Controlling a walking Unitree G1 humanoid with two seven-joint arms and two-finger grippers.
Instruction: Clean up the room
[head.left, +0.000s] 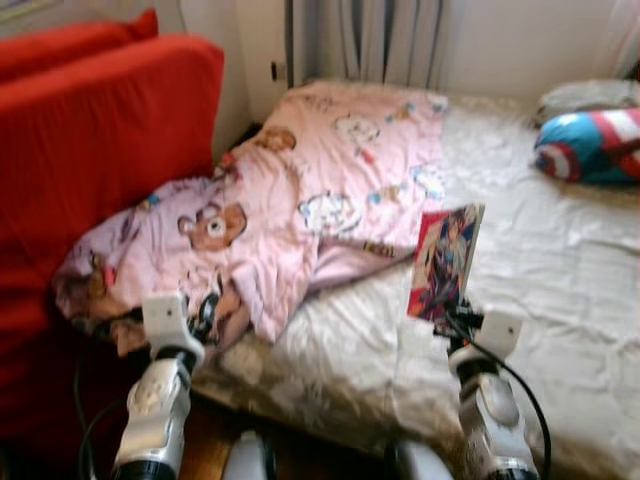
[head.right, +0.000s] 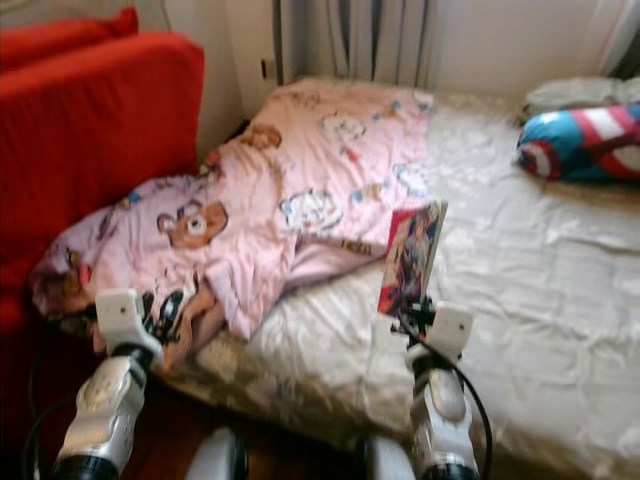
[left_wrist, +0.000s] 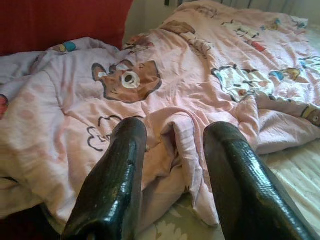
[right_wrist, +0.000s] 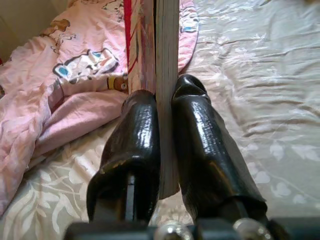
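Comic book (head.left: 445, 262) stands upright above the bed (head.left: 560, 290), pinched at its bottom edge by the right pincer (head.left: 452, 318). The left pincer (head.left: 205, 315) sits at the rumpled pink blanket (head.left: 300, 190), beside a red sofa (head.left: 90, 150). In the left wrist view, its fingers (left_wrist: 112, 190) are spread wide around a blanket fold. In the right wrist view, both fingers (right_wrist: 200, 140) squeeze the book's thin edge.

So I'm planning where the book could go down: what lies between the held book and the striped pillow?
Bare white bedsheet, in the left eye view, between the book and pillow.
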